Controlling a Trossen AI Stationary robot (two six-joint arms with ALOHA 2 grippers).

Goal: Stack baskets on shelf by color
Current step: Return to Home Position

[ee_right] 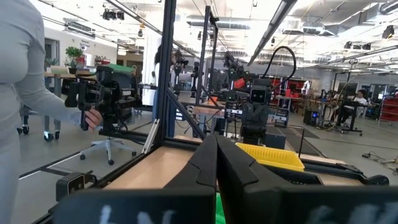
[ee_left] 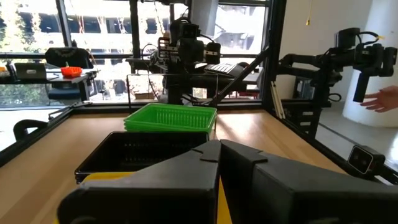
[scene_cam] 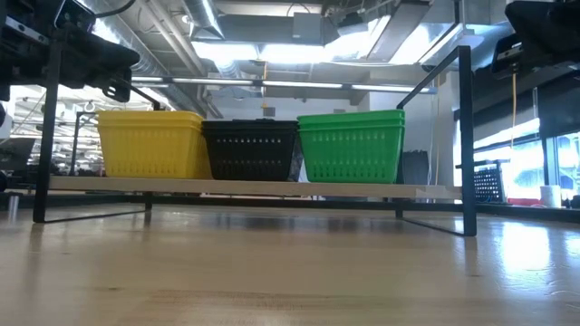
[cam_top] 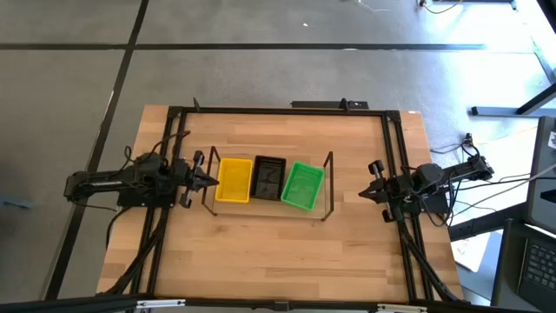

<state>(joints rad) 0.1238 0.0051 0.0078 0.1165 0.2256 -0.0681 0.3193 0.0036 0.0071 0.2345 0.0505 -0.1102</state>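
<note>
On the light-wood shelf (cam_top: 261, 206) with black wire end frames stand three stacks of baskets side by side: yellow (cam_top: 234, 180) at the left, black (cam_top: 268, 177) in the middle, green (cam_top: 302, 185) at the right. The low view shows them as yellow (scene_cam: 150, 143), black (scene_cam: 250, 149) and green (scene_cam: 351, 145) resting on the shelf board (scene_cam: 254, 188). My left gripper (cam_top: 213, 181) is shut and held level just left of the shelf. My right gripper (cam_top: 363, 193) is shut, right of the shelf, apart from it.
A black frame (cam_top: 287, 110) runs around the table's far and side edges. Bare wooden tabletop (cam_top: 278, 252) lies between the shelf and the near edge. A person in a light sleeve (ee_right: 25, 93) stands off the table's near side, a hand (ee_left: 382, 99) near a camera mount.
</note>
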